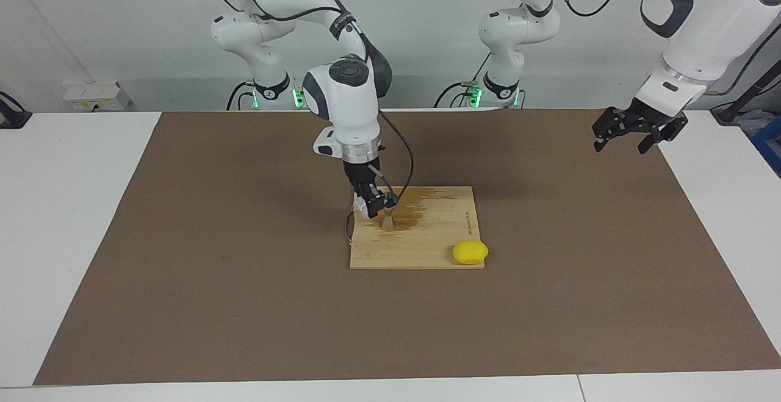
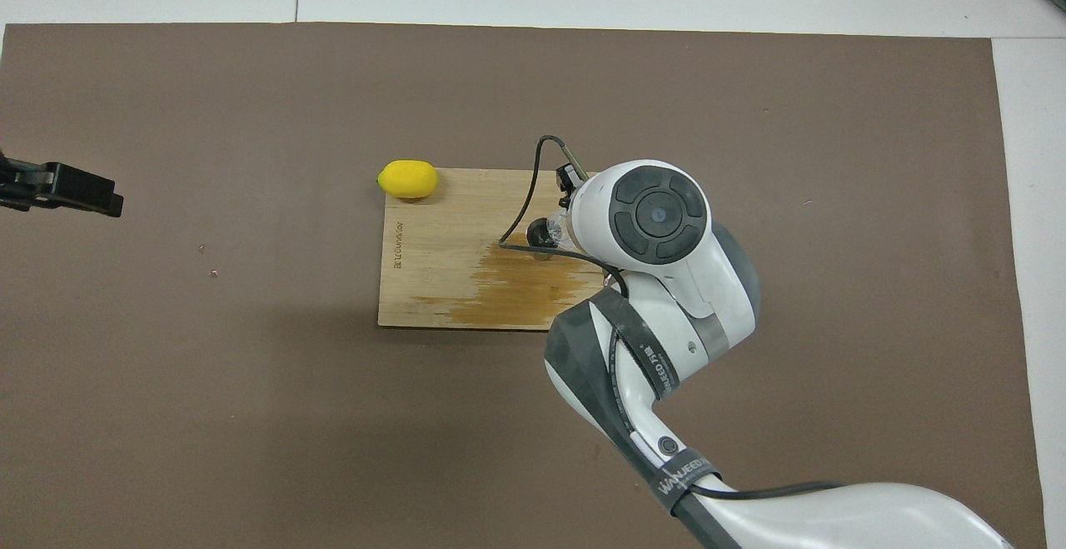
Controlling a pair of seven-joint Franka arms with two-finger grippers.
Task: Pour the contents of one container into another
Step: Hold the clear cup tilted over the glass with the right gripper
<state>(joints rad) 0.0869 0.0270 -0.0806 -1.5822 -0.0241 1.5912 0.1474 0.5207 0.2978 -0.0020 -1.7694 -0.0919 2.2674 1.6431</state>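
Observation:
The metal jigger point(image 1: 387, 220) stands upright on a wooden cutting board point(image 1: 427, 249), near the board's edge toward the right arm's end. My right gripper point(image 1: 370, 201) is shut on the small clear glass cup point(image 1: 362, 208) and holds it tilted right beside the jigger's top. In the overhead view the jigger point(image 2: 541, 238) and a bit of the cup point(image 2: 560, 222) show at the edge of the right wrist, which hides the gripper. My left gripper point(image 1: 633, 133) is open and empty, raised over the brown mat at the left arm's end; it also shows in the overhead view point(image 2: 62, 187).
A yellow lemon point(image 1: 470, 252) lies at the board's corner farthest from the robots, toward the left arm's end. A wet brown stain point(image 1: 421, 207) spreads over the board beside the jigger. A brown mat point(image 1: 183, 268) covers the white table.

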